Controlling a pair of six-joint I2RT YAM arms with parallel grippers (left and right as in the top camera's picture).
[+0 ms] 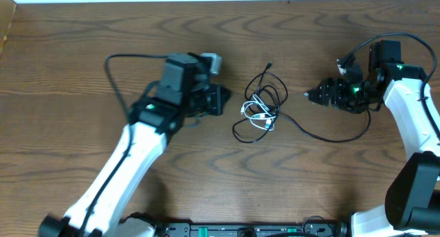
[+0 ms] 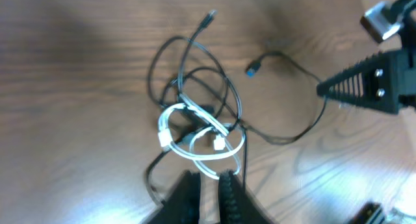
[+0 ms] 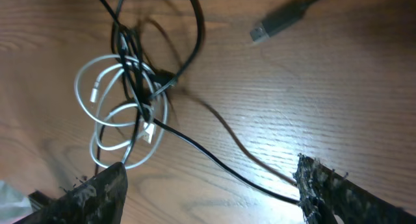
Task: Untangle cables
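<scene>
The cables lie tangled mid-table: a long black cable in loose loops around a short white cable. A black strand trails right toward the right arm. My left gripper is just left of the tangle, and its fingers are nearly together and empty, with the white loop just beyond the tips. My right gripper is right of the tangle. Its fingers are wide open, and the black strand runs between them on the table.
The black cable's USB plug lies free on the wood, and a small plug points toward the back. The right gripper's tip shows in the left wrist view. A robot wire loops behind the left arm.
</scene>
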